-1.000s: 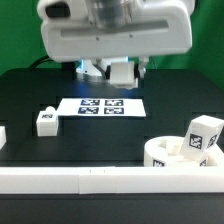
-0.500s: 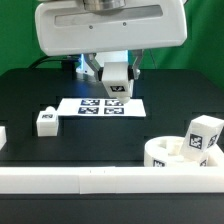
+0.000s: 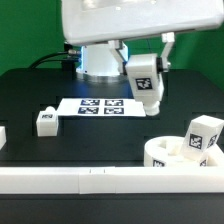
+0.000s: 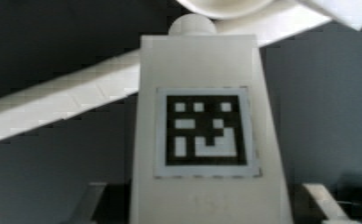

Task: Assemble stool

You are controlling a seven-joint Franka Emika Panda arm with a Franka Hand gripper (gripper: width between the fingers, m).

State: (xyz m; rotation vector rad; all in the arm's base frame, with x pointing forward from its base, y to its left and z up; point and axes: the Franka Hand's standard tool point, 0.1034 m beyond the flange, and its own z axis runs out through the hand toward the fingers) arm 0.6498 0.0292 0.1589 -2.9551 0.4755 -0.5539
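grip: jaws clamped on the held leg (image 3: 146, 84) at its upper end.
held leg: off the desk (image 3: 30, 95), tilted, tag in plain sight, near the marker board (image 3: 95, 105), at its end on the exterior view's right.
seat (image 3: 170, 157): on the desk, exterior view's right, by the front rail (image 3: 60, 178).
second leg (image 3: 203, 134): tilted at the seat; inside or behind, cannot tell.
third leg (image 3: 45, 121): on the desk, exterior view's left, well apart from the seat.

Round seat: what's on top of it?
One tagged white leg stands on the round seat. Its bottom end is hidden, so I can't tell if it's fastened.
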